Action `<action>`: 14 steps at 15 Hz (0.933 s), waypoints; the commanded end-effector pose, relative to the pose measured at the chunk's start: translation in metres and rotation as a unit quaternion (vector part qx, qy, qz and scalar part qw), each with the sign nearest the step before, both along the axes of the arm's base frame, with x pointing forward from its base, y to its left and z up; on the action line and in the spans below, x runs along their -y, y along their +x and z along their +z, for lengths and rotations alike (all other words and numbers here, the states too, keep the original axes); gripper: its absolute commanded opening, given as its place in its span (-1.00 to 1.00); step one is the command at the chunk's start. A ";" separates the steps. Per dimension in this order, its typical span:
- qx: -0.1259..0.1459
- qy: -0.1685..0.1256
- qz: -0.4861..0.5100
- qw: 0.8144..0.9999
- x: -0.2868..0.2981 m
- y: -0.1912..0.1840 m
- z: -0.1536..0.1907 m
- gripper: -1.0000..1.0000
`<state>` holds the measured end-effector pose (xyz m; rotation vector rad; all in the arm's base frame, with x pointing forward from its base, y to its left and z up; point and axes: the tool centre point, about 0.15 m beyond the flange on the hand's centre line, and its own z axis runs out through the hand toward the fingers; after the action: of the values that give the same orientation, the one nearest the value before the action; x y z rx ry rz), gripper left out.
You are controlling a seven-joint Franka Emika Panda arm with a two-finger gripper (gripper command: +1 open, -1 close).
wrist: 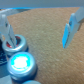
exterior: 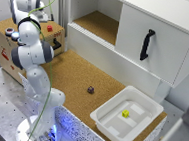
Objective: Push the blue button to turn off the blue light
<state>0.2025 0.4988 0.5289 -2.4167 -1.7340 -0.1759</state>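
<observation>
The gripper point(wrist: 39, 27) hangs with jaws spread and empty, so a fingertip can press; the blue button point(wrist: 21, 62) glows lit just below it, beside the red-rimmed button point(wrist: 14, 44), both on the wooden box point(exterior: 33, 24).

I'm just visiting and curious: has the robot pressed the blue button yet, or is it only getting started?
Not pressed yet, it seems: in the wrist view the blue button glows brightly, so the light looks on. In hand: the gripper hangs open above the buttons, one finger near the red button. Left: line up over the blue one and push down.
</observation>
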 end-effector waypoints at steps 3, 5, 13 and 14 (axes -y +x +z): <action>0.038 -0.095 0.076 0.992 -0.036 -0.061 -0.015 -1.00; 0.043 -0.093 0.068 0.992 -0.039 -0.064 -0.015 -1.00; 0.020 -0.125 -0.010 0.992 -0.050 -0.028 -0.050 -1.00; 0.011 -0.121 -0.011 0.993 -0.054 -0.027 -0.054 -1.00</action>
<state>0.1555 0.5175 0.4975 -2.4884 -1.8577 -0.1403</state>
